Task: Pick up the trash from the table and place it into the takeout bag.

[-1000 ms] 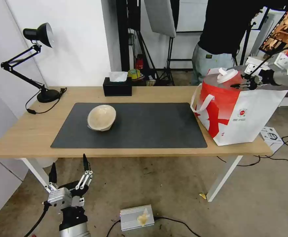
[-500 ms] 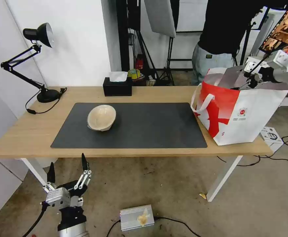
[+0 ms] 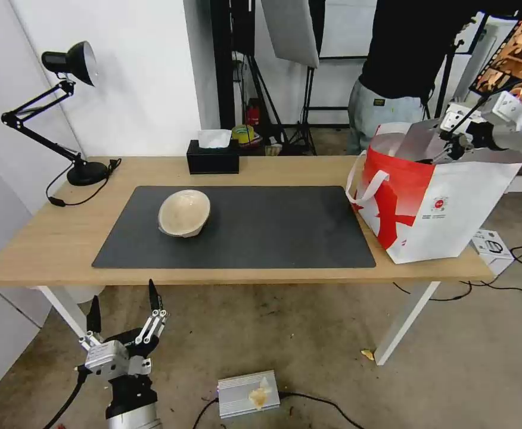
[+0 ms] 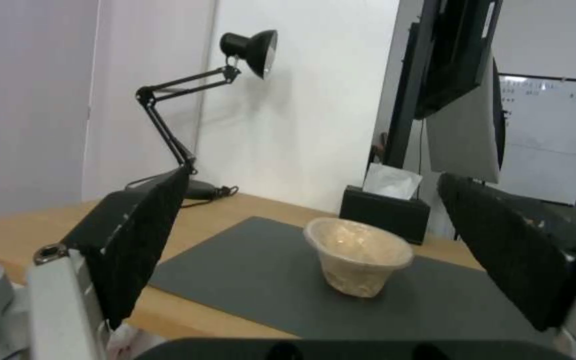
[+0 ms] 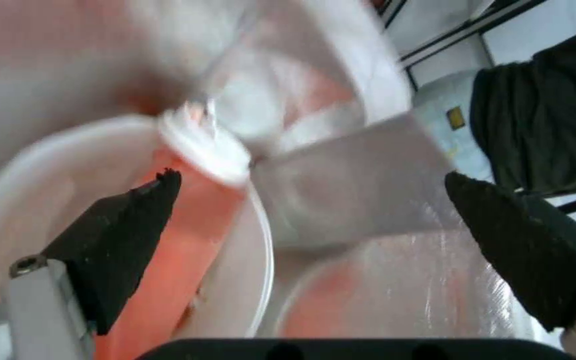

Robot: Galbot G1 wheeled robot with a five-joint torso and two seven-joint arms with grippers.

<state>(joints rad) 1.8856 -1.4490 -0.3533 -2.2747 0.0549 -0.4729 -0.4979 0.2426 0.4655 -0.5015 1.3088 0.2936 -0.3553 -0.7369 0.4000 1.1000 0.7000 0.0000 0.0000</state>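
Note:
A beige pulp bowl (image 3: pixel 183 213) stands upright on the dark mat (image 3: pixel 273 232) of the table (image 3: pixel 52 238); the left wrist view shows the bowl (image 4: pixel 357 261) ahead. My left gripper (image 3: pixel 124 292) hangs open below the table's front edge, well short of the bowl and holding nothing (image 4: pixel 313 175). The takeout bag (image 3: pixel 446 208) stands at the table's right end. Over its mouth my right gripper (image 3: pixel 451 146) is open and empty (image 5: pixel 311 176). Beneath it, inside the bag, lies the red drink cup (image 5: pixel 188 235) with its white lid, blurred.
A black desk lamp (image 3: pixel 70 59) stands at the back left and a black tissue box (image 3: pixel 213 156) at the back middle. A person stands behind the bag. A silver box (image 3: pixel 248 393) and cables lie on the floor.
One second ago the right gripper held the red cup at the bag's mouth. The cup has since dropped inside and the gripper stands open. The left arm barely moved.

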